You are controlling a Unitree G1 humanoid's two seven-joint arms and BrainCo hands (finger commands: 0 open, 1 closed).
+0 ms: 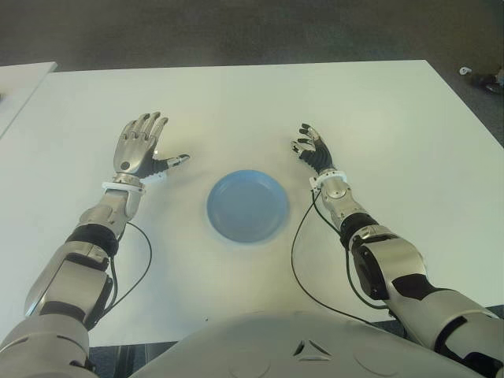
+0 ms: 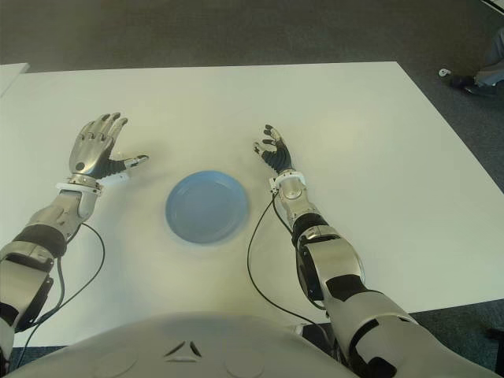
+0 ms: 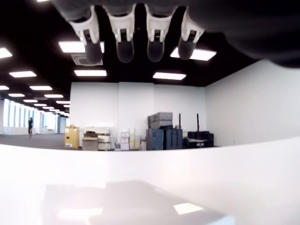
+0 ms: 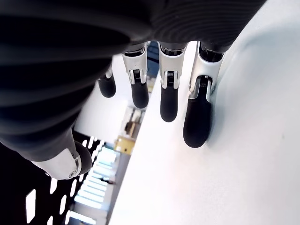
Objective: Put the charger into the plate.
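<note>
Plate (image 1: 247, 206) without readable writing

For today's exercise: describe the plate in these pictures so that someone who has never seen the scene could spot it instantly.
Start at the big white table in front of the robot. Near its middle, between the open left hand and the open right hand, lies the plate. It is round, shallow, pale blue and holds nothing, the only coloured thing on the white top.
</note>
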